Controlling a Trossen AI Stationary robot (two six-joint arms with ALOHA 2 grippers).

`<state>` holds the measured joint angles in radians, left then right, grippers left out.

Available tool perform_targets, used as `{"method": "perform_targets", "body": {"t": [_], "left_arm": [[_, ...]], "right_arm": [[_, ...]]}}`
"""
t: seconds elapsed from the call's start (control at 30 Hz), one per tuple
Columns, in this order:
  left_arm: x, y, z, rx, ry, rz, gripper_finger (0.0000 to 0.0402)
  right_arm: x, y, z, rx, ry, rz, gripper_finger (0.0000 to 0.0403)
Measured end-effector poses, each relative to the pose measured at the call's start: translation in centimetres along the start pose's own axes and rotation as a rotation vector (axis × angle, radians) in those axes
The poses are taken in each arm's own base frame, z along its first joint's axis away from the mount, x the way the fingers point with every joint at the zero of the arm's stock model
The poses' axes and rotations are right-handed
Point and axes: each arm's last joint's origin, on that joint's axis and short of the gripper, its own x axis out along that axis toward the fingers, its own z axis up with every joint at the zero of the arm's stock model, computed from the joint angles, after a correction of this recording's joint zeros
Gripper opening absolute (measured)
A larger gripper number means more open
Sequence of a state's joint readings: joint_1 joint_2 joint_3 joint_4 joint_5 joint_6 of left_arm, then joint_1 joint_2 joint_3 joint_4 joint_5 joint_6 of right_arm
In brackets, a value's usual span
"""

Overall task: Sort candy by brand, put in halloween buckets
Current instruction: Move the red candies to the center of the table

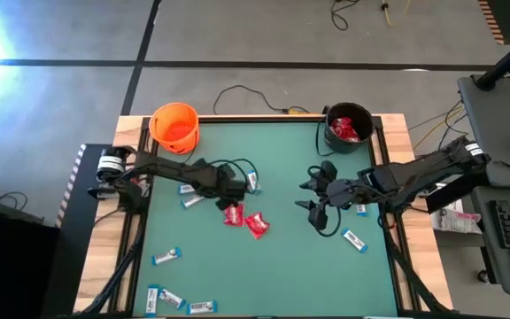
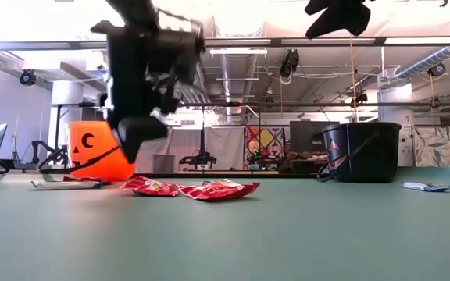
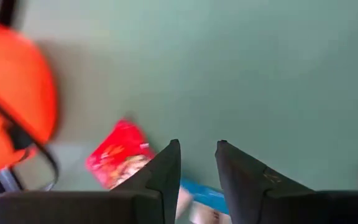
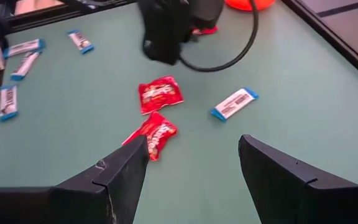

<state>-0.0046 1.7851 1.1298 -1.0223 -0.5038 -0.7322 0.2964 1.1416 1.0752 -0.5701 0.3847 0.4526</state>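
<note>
Two red packets [image 1: 233,214] [image 1: 257,224] lie flat mid-table, also seen as red packets [image 4: 160,94] [image 4: 154,134]. A blue-and-white bar [image 1: 253,182] lies just beyond them. My left gripper [image 1: 240,188] [image 2: 131,139] hangs above the table beside that bar, open by a narrow gap [image 3: 197,144]. My right gripper [image 1: 305,196] [image 4: 193,140] hovers wide open right of the red packets. The orange bucket [image 1: 175,127] stands at the far left. The black bucket [image 1: 348,142] at the far right holds red packets [image 1: 345,129].
More blue-and-white bars lie scattered: two [image 1: 354,239] near my right arm, one [image 1: 166,257] on the left, and several [image 1: 175,301] along the near left edge. Two more bars [image 1: 187,195] lie under my left arm. A black cable [image 4: 229,59] loops from my left arm.
</note>
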Motion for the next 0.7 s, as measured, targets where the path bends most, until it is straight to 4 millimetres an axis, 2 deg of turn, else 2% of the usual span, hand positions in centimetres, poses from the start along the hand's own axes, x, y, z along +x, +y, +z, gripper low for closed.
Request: {"method": "perform_targets", "body": {"t": [0.07,0.2,0.3,0.43,0.57,0.7], "left_arm": [[0.9,0.3,-1.2,-0.040,-0.018,0.077,0.0082],[1.8,1.4,-3.9,-0.262,-0.141,0.195,0.0066],[2.5,2.5,-5.5,-0.437,-0.188,0.230,0.0050],[3.8,3.6,-7.0,-0.553,-0.176,0.264,0.0031],[5.2,3.8,-7.4,-0.622,-0.173,0.272,0.0013],[6.1,2.9,-6.9,-0.593,-0.160,0.159,0.0002]], "right_arm": [[-0.1,0.3,-0.2,-0.009,0.002,0.012,0.0240],[-0.4,1.0,-0.5,-0.030,0.006,0.037,0.0240],[-0.5,1.3,-0.6,-0.041,0.007,0.047,0.0240],[-0.5,1.2,-0.6,-0.039,0.007,0.044,0.0240],[-0.6,1.4,-0.7,-0.037,0.009,0.053,0.0240],[-0.7,1.6,-0.7,-0.024,0.009,0.058,0.0240]]}}
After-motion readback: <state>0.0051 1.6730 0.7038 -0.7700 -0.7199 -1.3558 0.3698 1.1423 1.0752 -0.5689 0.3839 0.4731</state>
